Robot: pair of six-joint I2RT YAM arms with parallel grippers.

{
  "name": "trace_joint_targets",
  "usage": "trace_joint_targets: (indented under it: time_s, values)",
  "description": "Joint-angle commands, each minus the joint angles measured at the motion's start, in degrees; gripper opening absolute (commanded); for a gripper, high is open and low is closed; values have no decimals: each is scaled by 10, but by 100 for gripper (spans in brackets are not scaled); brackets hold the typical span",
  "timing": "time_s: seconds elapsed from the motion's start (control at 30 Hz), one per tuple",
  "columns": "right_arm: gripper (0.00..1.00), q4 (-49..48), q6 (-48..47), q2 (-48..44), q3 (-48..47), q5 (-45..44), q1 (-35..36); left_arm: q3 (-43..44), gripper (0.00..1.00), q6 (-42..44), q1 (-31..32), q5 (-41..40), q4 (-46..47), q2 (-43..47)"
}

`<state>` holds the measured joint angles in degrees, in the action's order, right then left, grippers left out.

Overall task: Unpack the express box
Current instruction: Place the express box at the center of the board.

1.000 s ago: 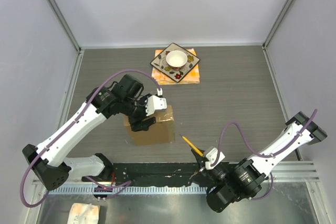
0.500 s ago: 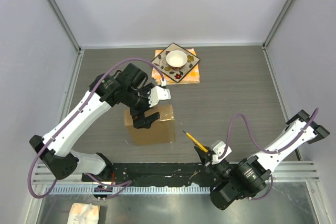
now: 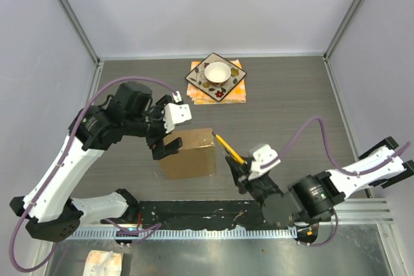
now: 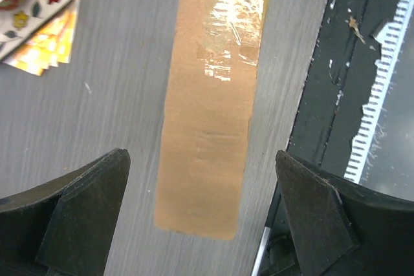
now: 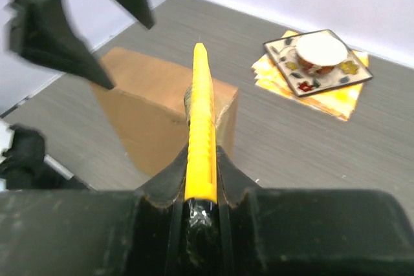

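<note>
light: bright, even | shadows: soft | glare: express box (image 4: 207, 127) tape (image 4: 233, 21) | right-wrist foreground blurred

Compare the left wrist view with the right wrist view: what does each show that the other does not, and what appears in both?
Only the left wrist view shows the clear shiny tape stuck on the flat brown cardboard box. Only the right wrist view shows the slim yellow tool clamped in the right gripper and pointing toward the box. Both views show the box, the flower-patterned square plate lying on orange paper, and the open left gripper over the box.
</note>
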<state>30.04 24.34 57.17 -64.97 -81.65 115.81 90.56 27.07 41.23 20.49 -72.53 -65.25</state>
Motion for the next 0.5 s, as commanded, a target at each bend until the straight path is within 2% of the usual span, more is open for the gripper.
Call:
trace_joint_targets:
  time_s: [0.0, 0.07, 0.1, 0.13, 0.2, 0.23, 0.37, 0.4, 0.43, 0.47]
  values:
    - [1, -287, -356, -14, -37, 137, -115, 17, 100, -32, -1, -33, 43, 41]
    - [1, -285, -362, -21, -63, 222, -201, 22, 100, -36, -1, -48, 50, 53]
    - [1, -260, -332, -20, -74, 275, -236, 25, 100, -35, -1, -52, 54, 65]
    - [1, -235, -307, -18, -103, 396, -313, 29, 100, -33, -1, -55, 57, 72]
    - [1, -153, -268, -5, -126, 527, -373, 43, 100, -31, -1, -60, 66, 80]
    - [1, -135, -244, 3, -140, 619, -396, 50, 100, -28, -1, -62, 69, 83]
    - [1, -17, -199, 50, -170, 784, -447, 60, 100, -29, -1, -62, 128, 105]
    - [1, -4, -194, 63, -174, 807, -451, 60, 100, -31, 0, -57, 142, 111]
    - [1, 6, -189, 66, -179, 871, -452, 60, 100, -37, -1, -54, 159, 118]
    - [1, 25, -188, 72, -183, 887, -453, 65, 100, -41, -1, -48, 163, 117]
